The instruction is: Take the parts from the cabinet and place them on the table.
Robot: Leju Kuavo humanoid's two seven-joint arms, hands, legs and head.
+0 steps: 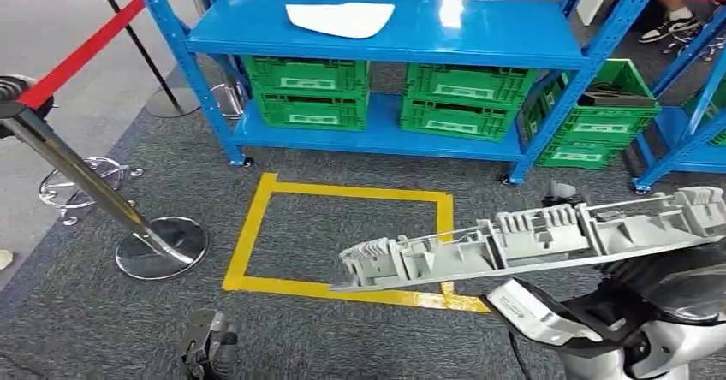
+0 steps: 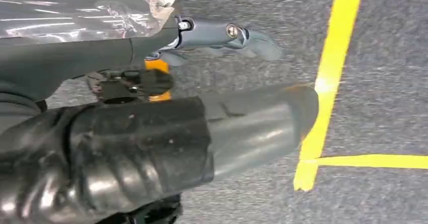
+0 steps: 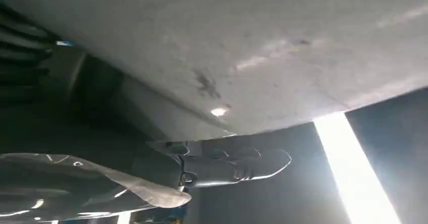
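I carry the grey part [image 1: 531, 239] level across the right of the head view, its long axis sideways so it balances on the right hand [image 3: 229, 166], whose fingers [image 3: 262, 163] reach out under its flat underside; how tightly they grasp I cannot tell. The left hand [image 2: 151, 133] hangs over the carpet, fingers [image 2: 242, 35] released and holding nothing. The part's free end overhangs the yellow floor square [image 1: 257, 217], with open carpet below; the blue rack [image 1: 385, 33], its green crates [image 1: 308, 93] and the stanchion [image 1: 158, 247] bound any turn.
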